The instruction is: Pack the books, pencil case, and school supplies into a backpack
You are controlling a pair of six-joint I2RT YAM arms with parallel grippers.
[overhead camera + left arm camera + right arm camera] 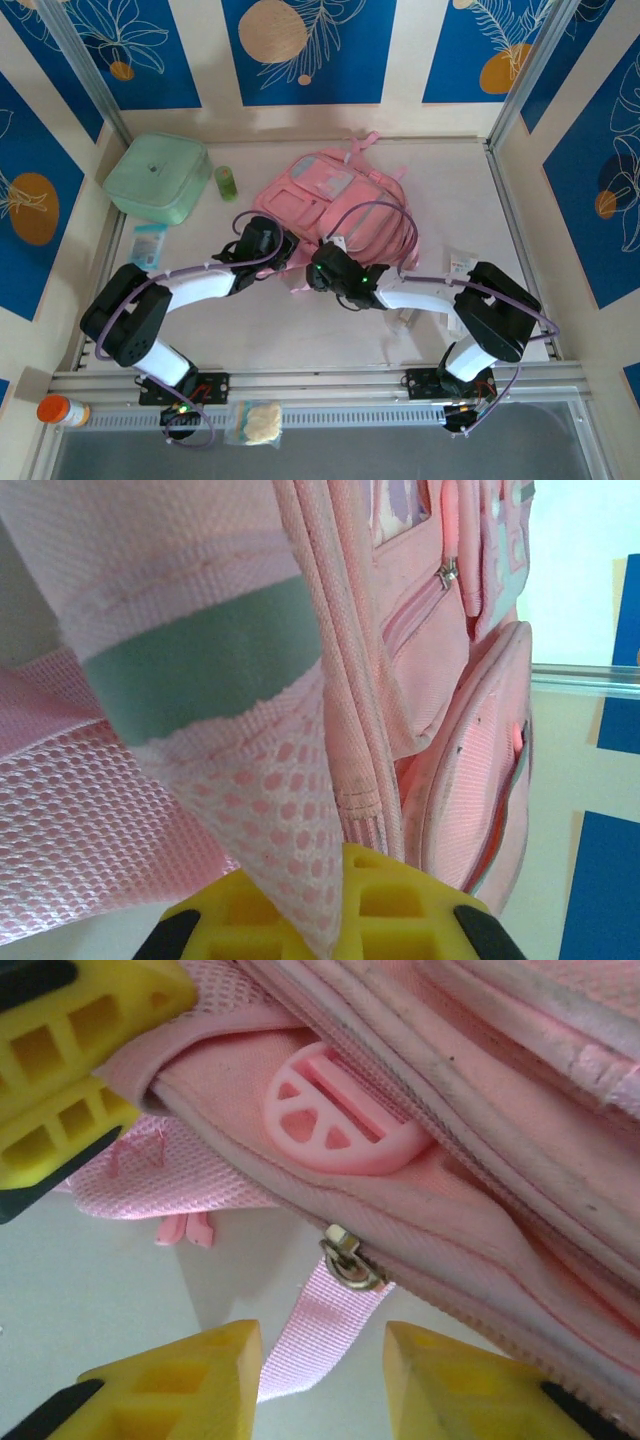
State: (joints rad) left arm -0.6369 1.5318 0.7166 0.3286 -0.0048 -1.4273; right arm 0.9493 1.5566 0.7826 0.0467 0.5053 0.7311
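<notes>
Lying mid-table: large soft pink fabric backpack [340, 200], its near edge right at both your grippers.
Left gripper [330, 920]: clamped tight on the backpack's pink mesh edge.
Right gripper [322, 1380]: you have its yellow fingers parted, gripping nothing; a pink webbing strap [312, 1338] runs between them, with a small metal zip pull [350, 1260] just above.

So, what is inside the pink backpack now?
The backpack shows only its outside: a zipper pull and a round pink buckle. Its fabric covers any contents.
</notes>
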